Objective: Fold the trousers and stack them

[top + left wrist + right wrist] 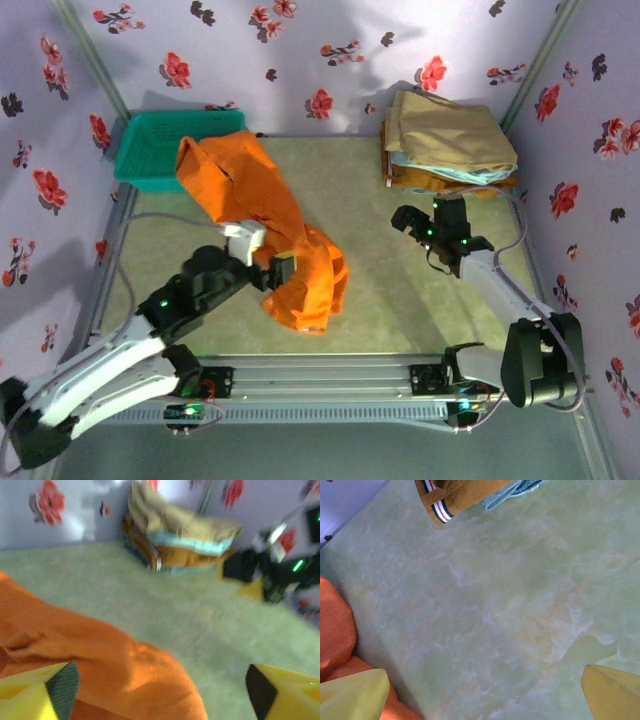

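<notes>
- The left gripper (268, 255) is spread wide. In the left wrist view (160, 700) its two yellow-tipped fingers (30, 695) sit at the bottom corners, far apart.
- A hump of the trousers (100, 655) rises between those fingers. It lies against the one on the left and stops short of the other, so nothing is pinched.
- The right gripper (428, 218) is also spread open. In the right wrist view (485, 695) it hangs over bare table and holds nothing.
- The trousers (270, 210) are bright orange, soft and rumpled, with a fine woven grain. They lie unfolded in a long crooked band at left of centre.
- Their far end is draped over the near right corner of the teal basket (150, 150), and their near end is bunched beside the left gripper.
- An orange bulge (335, 625) of the trousers shows at the left edge of the right wrist view.
- The table (400, 290) is smooth, pale green and marbled. A wide bare stretch lies between the trousers and the right arm.
- A stack of folded garments (450, 140) sits in the far right corner: tan on top, then light blue, then brown. It shows blurred in the left wrist view (185, 535), and a striped edge of it shows in the right wrist view (455, 495).
- Flowered walls (300, 50) close in the far side and both flanks.
</notes>
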You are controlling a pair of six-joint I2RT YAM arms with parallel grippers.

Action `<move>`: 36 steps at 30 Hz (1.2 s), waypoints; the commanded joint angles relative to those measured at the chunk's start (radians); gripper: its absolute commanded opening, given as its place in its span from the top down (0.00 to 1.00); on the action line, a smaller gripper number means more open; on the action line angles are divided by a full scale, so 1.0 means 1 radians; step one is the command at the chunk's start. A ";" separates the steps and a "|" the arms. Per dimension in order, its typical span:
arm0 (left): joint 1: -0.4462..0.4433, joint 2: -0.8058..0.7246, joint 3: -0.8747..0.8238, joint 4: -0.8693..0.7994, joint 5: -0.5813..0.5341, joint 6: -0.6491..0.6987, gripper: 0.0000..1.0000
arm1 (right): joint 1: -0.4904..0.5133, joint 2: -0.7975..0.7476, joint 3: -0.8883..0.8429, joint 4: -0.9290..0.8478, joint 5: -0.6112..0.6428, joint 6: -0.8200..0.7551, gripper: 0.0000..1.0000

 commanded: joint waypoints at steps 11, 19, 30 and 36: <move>0.150 -0.067 0.148 -0.473 -0.739 -0.343 0.00 | 0.317 0.242 0.233 -0.068 0.032 -0.074 0.01; 0.652 0.459 0.315 -0.282 -0.127 -0.368 0.00 | 0.387 0.327 0.285 -0.081 0.079 -0.098 0.01; 0.659 0.986 0.461 -0.066 -0.021 -0.351 0.00 | 0.348 0.396 0.276 -0.057 0.123 -0.088 0.01; 0.648 1.216 0.595 -0.062 -0.080 -0.317 0.00 | 0.292 0.375 0.224 -0.003 0.085 -0.060 0.01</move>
